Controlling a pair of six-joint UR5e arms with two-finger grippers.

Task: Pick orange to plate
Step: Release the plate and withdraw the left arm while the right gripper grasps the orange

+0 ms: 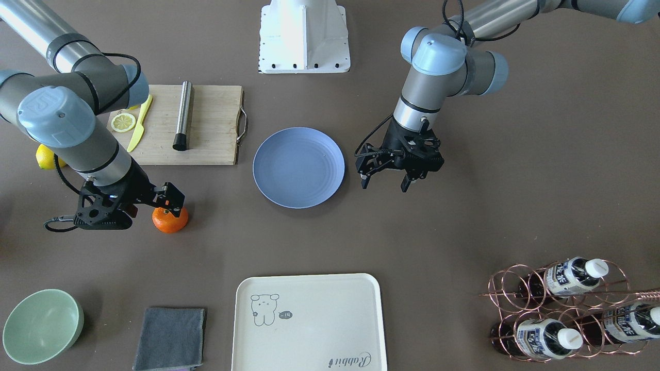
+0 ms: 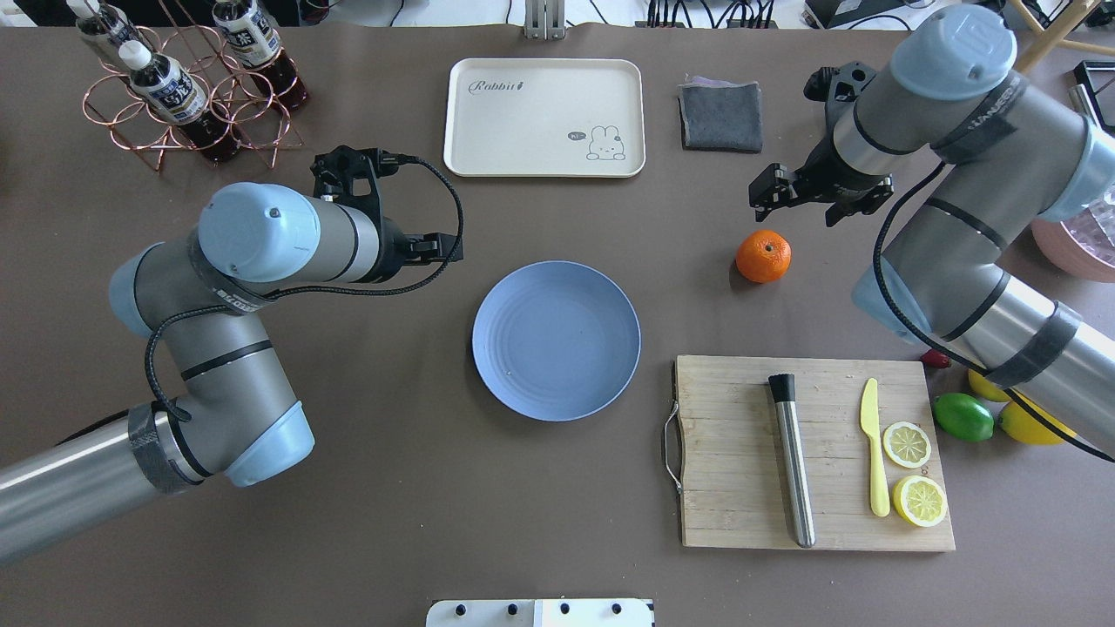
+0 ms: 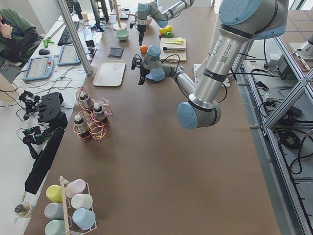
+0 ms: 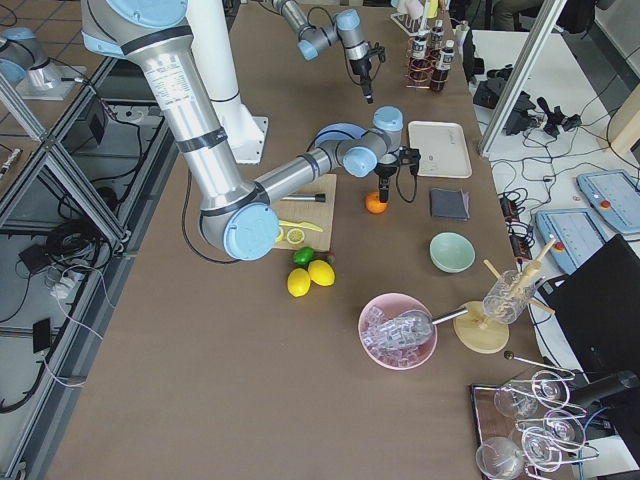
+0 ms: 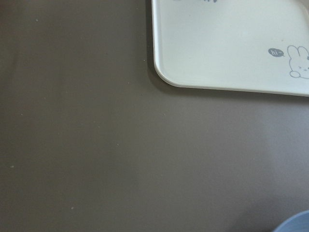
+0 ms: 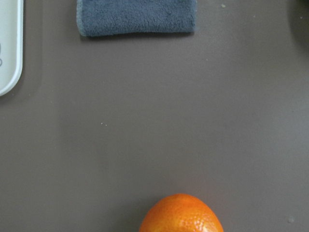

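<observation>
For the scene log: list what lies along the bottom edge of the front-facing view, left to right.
pale-green bowl → grey cloth → cream tray → copper rack of bottles

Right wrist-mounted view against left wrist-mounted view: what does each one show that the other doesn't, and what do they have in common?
Only the right wrist view shows the orange, cut off by the bottom edge, and the grey cloth at the top. Only the left wrist view shows the rabbit drawing and a sliver of the blue plate in the bottom right corner. Both show part of the cream tray and the bare brown table.
</observation>
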